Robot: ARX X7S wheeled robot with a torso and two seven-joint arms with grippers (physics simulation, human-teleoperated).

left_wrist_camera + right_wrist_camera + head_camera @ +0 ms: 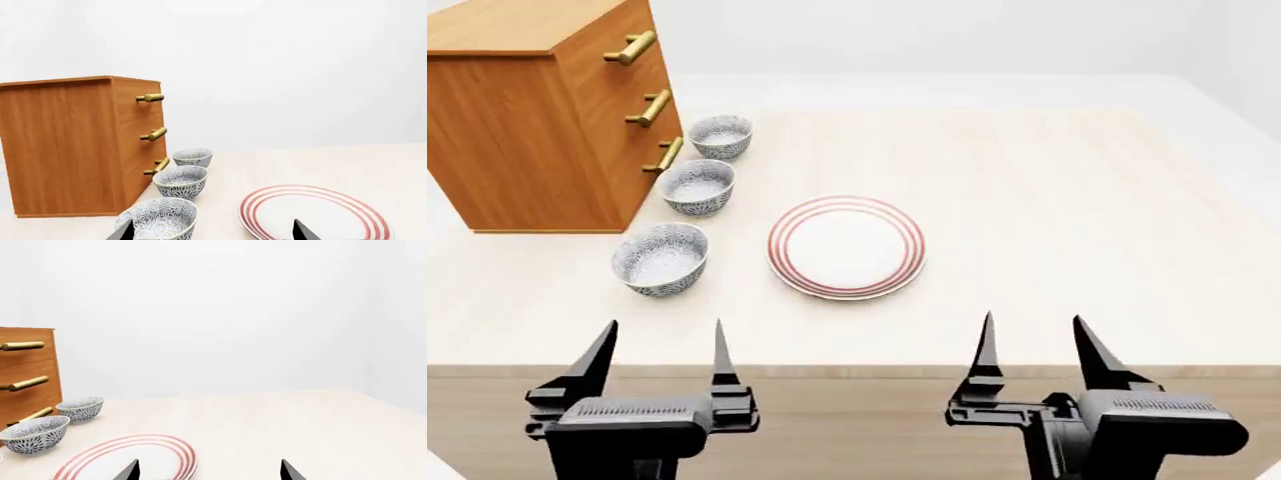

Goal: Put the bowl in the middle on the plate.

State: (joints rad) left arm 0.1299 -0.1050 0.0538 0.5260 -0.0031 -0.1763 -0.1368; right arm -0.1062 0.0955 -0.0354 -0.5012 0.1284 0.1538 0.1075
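Observation:
Three speckled bowls stand in a row beside the cabinet. The bowl (pixel 698 187) in the middle of that row also shows in the left wrist view (pixel 181 181) and the right wrist view (pixel 35 435). The red-ringed white plate (pixel 846 246) lies flat to the right of the row, bare on top; it is the plate (pixel 313 212) partly cut off in both wrist views (pixel 127 455). My left gripper (pixel 663 330) hangs open and empty at the table's front edge, short of the nearest bowl. My right gripper (pixel 1034 322) is likewise open and empty, short of the plate.
A wooden cabinet (pixel 534 110) with three brass handles stands at the back left, close against the bowls. The nearest bowl (pixel 662 258) and the farthest bowl (pixel 721 135) flank the middle one. Light tabletop (pixel 1068 200) stretches right of the plate.

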